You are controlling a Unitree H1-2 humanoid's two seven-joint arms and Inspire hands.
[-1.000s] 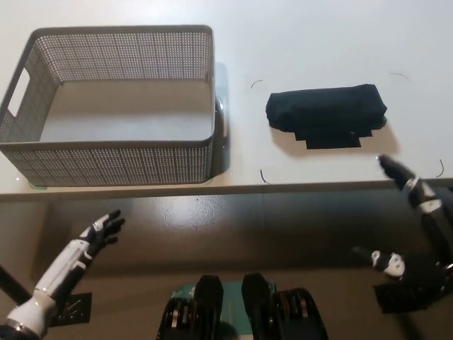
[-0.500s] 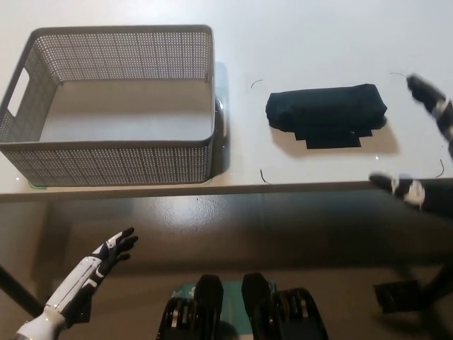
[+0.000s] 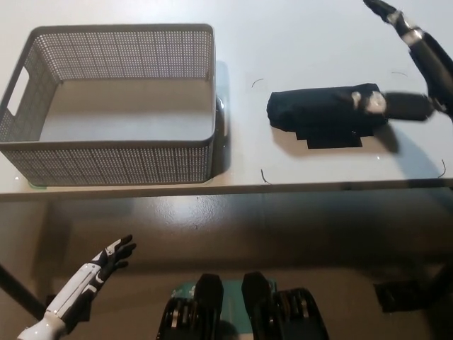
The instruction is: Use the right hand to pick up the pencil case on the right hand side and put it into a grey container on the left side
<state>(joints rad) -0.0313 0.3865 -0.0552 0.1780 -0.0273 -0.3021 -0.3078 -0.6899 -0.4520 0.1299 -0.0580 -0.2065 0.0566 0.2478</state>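
Observation:
The black pencil case point(image 3: 322, 112) lies flat on the white table point(image 3: 297, 42), right of centre. My black right hand point(image 3: 410, 64) hovers over its right end with fingers spread; one finger point(image 3: 389, 105) reaches across the case's right edge and another finger point(image 3: 386, 10) points up toward the far side. It holds nothing. The grey mesh container point(image 3: 113, 106) stands on the left of the table with nothing inside. My white left hand point(image 3: 106, 258) rests low at the lower left, below the table edge, fingers apart.
The table's front edge point(image 3: 226, 190) runs across the middle of the picture. Thin dark marks point(image 3: 263, 176) outline a patch around the pencil case. A bare strip of table separates the container and the case.
My right hand has risen from below the table edge up to and over the right end of the pencil case. The left hand sank slightly lower. Case and container have not moved.

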